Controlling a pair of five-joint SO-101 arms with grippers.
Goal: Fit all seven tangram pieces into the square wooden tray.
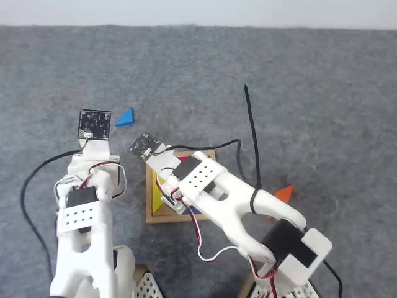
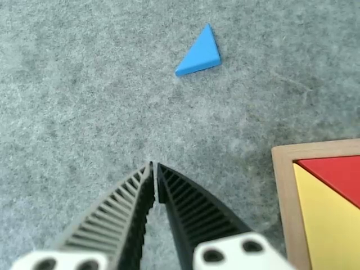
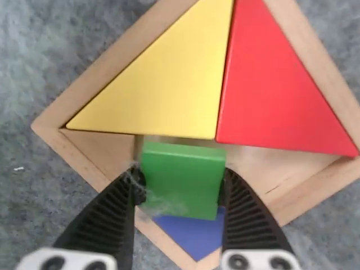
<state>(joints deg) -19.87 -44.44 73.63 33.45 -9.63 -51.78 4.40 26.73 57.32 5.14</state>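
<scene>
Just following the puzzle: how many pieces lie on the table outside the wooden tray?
2: a blue triangle beyond the tray's far left corner, and an orange triangle to its right, partly behind an arm. The arms may hide others.

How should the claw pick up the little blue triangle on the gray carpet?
Probably from straight above, since the blue triangle lies flat. Pinch its thin sides: one finger on the long edge, the other at the opposite corner. The left claw is nearest.

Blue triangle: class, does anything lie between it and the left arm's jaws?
Nothing visible does. Only bare grey carpet separates the blue triangle from the left arm's jaws; the wooden tray sits aside.
</scene>
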